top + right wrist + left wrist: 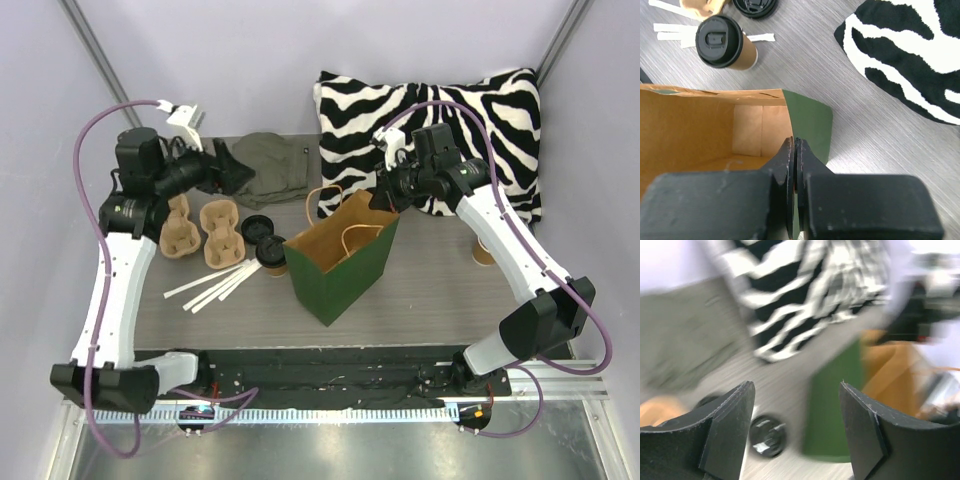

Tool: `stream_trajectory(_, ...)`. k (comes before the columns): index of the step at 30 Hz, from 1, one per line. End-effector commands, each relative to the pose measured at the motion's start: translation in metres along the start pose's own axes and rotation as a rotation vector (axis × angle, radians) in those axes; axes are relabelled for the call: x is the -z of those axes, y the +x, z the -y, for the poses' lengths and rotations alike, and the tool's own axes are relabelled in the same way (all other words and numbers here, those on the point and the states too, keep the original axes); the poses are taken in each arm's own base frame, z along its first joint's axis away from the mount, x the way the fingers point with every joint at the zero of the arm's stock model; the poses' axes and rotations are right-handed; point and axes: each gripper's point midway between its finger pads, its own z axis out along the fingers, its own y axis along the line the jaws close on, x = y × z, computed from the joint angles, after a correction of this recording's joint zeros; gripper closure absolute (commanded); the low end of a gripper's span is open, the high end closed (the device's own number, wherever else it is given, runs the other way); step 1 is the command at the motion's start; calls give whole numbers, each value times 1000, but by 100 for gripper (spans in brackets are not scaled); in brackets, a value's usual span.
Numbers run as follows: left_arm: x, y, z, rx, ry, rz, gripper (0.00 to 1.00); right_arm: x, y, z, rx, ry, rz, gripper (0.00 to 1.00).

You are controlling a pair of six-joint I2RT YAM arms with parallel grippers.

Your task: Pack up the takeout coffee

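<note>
The takeout coffee (271, 252), a tan cup with a black lid, stands on the table just left of the green bag (340, 268). It also shows in the right wrist view (722, 41). My right gripper (386, 196) is shut on the bag's upper edge (807, 122), and the bag's brown inside (705, 125) is open and empty. My left gripper (215, 172) is open and empty, up at the back left, well apart from the cup. The left wrist view is blurred: open jaws (796, 387), a black lid (767, 435) and the bag (835, 400).
A loose black lid (256, 227) lies behind the cup. Two tan pulp trays (200, 235) and white sticks (215, 285) lie left. A dark cloth (270, 165) and a zebra pillow (450, 130) are at the back. A tan cup (483, 250) stands behind my right arm.
</note>
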Motion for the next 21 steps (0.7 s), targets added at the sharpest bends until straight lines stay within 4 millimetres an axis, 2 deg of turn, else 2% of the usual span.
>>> stream_trajectory(1, -1, 55, -84, 69, -196, -175, 23, 10, -12, -2, 81, -13, 20, 99)
stream_trajectory(2, -7, 80, -106, 54, -227, -279, 21, 10, -11, -2, 93, -16, 18, 99)
stream_trajectory(3, -3, 87, -127, 58, -282, -307, 21, 9, -9, -3, 95, -24, 10, 99)
stream_trajectory(5, -7, 104, -153, 23, -288, -386, 20, 9, -8, -4, 98, -34, 1, 99)
stream_trajectory(6, -9, 101, -164, -19, -294, -404, 17, 8, -5, -3, 100, -35, -11, 99)
stream_trajectory(7, -12, 106, -169, -40, -277, -451, 18, 7, -4, -3, 102, -39, -16, 99)
stream_trajectory(8, -6, 121, -170, -6, -259, -544, 18, 6, -1, -3, 100, -42, -24, 99)
stream_trajectory(9, -14, 120, -195, -7, -239, -586, 16, 5, 1, -4, 105, -47, -32, 99)
stream_trajectory(10, -18, 120, -196, 31, -185, -593, 11, 5, 1, -4, 106, -50, -34, 99)
stream_trajectory(11, -13, 132, -196, 95, -147, -661, 2, 4, 2, -4, 106, -53, -38, 99)
stream_trajectory(12, -20, 125, -213, 70, -131, -664, 0, 3, 4, -4, 104, -58, -42, 99)
stream_trajectory(14, -22, 130, -226, 56, -142, -703, 0, 1, 6, -3, 104, -58, -55, 99)
stream_trajectory(16, -27, 137, -251, 0, -201, -724, 0, 0, 7, -2, 109, -61, -62, 99)
stream_trajectory(18, -30, 153, -268, -22, -217, -766, 0, 0, 7, -4, 106, -72, -69, 99)
stream_trajectory(21, -33, 164, -281, -44, -210, -794, 0, -2, 9, -5, 103, -86, -80, 99)
